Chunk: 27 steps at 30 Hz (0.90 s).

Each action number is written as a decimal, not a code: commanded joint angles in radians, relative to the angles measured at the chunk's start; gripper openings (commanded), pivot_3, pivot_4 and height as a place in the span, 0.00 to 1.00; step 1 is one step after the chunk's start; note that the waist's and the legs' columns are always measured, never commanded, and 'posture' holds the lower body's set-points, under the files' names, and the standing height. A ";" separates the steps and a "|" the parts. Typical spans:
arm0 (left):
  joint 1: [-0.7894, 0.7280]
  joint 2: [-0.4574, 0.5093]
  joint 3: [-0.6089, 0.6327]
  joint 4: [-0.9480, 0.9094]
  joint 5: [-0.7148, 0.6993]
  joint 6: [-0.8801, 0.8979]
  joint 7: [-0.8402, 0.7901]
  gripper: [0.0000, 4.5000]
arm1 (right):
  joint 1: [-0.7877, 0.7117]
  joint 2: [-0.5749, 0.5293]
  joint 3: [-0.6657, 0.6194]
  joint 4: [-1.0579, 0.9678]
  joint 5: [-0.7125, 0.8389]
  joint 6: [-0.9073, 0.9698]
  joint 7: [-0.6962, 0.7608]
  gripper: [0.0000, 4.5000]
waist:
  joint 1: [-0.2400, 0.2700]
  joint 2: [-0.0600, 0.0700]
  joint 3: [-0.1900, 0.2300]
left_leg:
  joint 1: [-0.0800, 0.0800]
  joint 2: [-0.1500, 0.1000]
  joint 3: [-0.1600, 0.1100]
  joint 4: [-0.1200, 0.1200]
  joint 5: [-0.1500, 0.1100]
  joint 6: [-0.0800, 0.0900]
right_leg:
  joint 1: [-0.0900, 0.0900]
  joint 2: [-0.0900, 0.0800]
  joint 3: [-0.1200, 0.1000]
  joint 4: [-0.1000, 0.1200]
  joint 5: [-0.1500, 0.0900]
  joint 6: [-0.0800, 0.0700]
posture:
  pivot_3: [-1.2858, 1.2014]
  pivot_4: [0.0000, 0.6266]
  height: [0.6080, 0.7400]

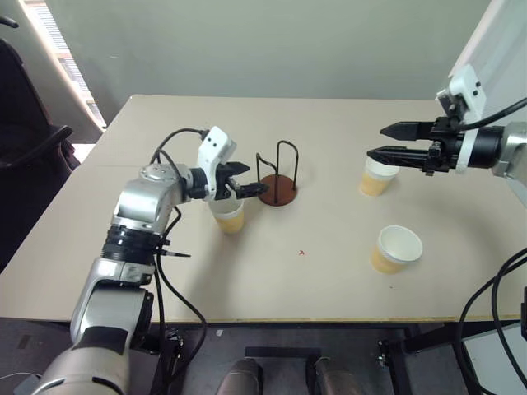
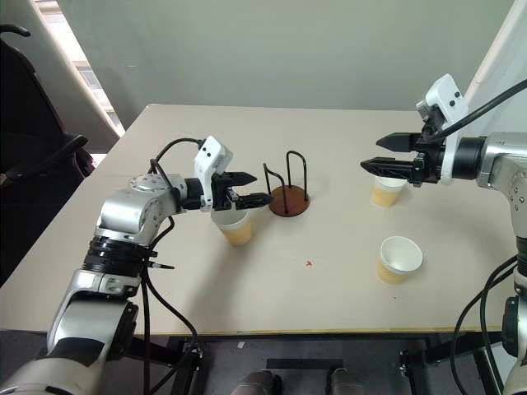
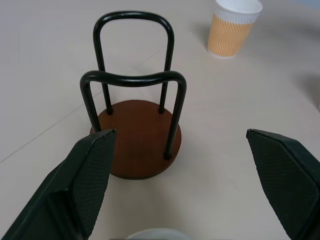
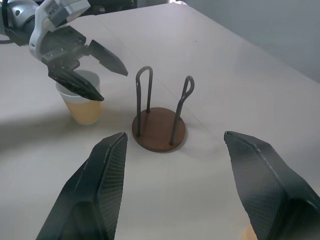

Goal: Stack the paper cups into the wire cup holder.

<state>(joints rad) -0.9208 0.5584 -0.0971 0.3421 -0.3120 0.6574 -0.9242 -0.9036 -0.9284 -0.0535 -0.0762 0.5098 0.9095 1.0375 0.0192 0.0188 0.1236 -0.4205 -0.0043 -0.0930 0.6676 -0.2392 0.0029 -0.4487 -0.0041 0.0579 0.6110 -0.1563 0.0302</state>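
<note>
No cup has gone into the wire cup holder yet, so the task looks to be at its first pick. The holder stands upright near the middle of the desk, its reddish disc bare between the black wire loops. Three paper cups sit upright on the desk, all appearing empty as far as their white insides show. The near-left cup lies at about eight o'clock from the holder, just beside it; the far-right cup is at about three o'clock, well apart; the near-right cup is at about four o'clock, farther toward the front edge. The left tool hovers over the near-left cup with its two fingers spread wide and nothing between them, pointing toward the holder. The right tool hangs above the far-right cup, fingers parted and also empty. Judging from this, the left tool must next move forward onto the wire holder, leaving the cup where it stands.
</note>
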 commanded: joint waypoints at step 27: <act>-0.184 -0.167 -0.045 0.296 0.161 -0.205 -0.029 1.00 | 0.031 -0.027 -0.046 -0.034 0.006 -0.036 -0.019 0.71 | 0.004 0.000 0.000 | -0.001 0.000 0.001 0.002 -0.001 0.002 | 0.001 -0.001 0.000 -0.001 0.000 0.004 | 0.52 0.24 1.00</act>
<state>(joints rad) -1.0649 0.3943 -0.1418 0.6374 -0.1620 0.4798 -0.9523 -0.8684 -0.9342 -0.0591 -0.0873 0.5088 0.8878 1.0229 0.0229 0.0185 0.1237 -0.4214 -0.0046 -0.0923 0.6696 -0.2398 0.0047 -0.4477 -0.0047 0.0583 0.6102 -0.1563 0.0341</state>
